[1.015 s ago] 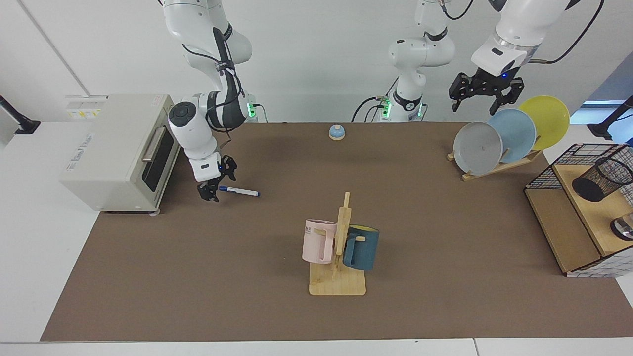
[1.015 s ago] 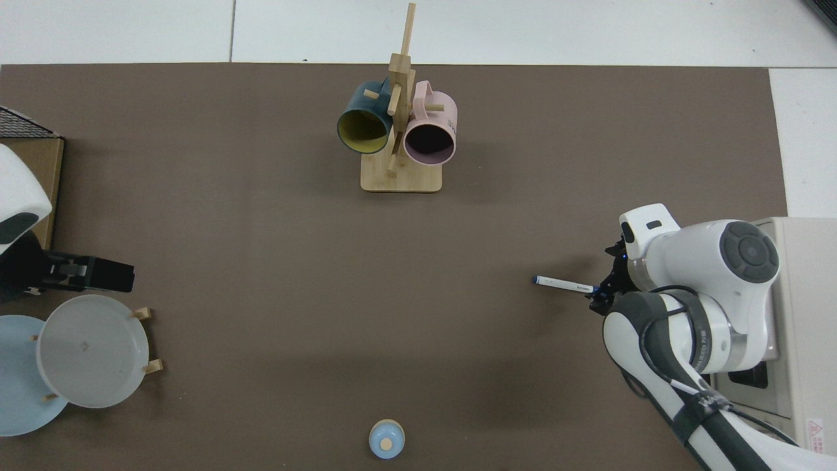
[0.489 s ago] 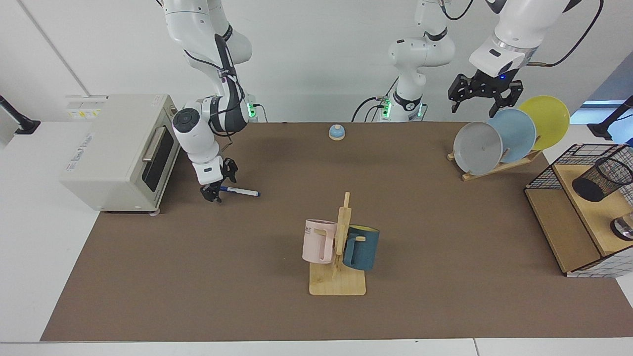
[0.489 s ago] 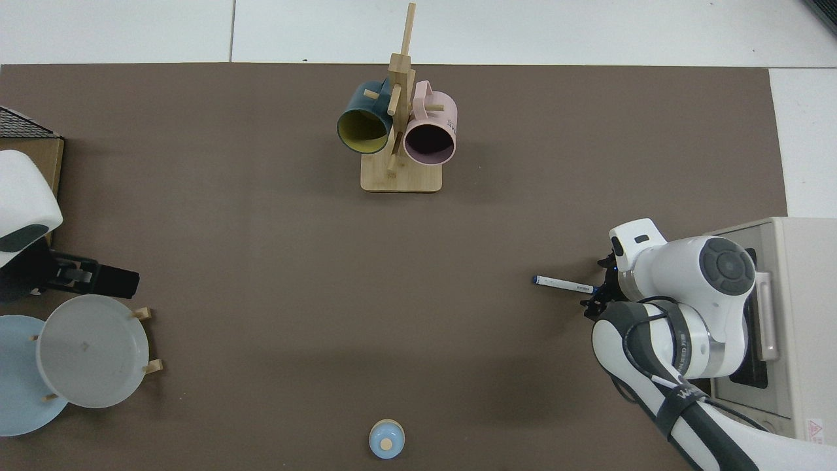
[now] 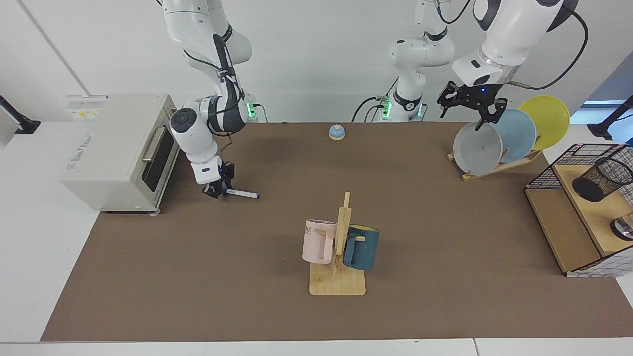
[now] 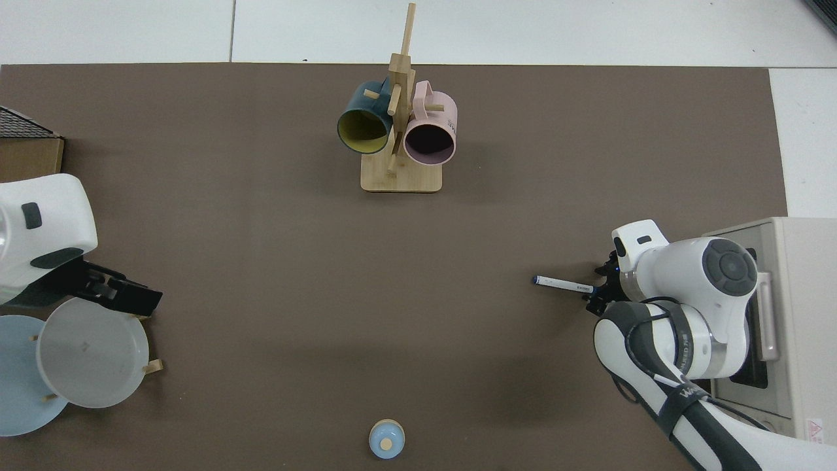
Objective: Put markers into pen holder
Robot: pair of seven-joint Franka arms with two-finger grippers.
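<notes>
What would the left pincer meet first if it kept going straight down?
Probably the grey plate: the left pincer hangs open just above its top rim, pointing down. Depth is unclear.

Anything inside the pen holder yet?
Nothing shows through the mesh of the pen holder; its far inside wall is hidden. The marker lies on the table at the right gripper.

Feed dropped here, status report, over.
Right gripper closing on marker, cap end, marker on mat. Left gripper open above plate rack. Pen holder far side. Mug stand between.

Right gripper lowered onto marker; left gripper descended toward plates.
</notes>
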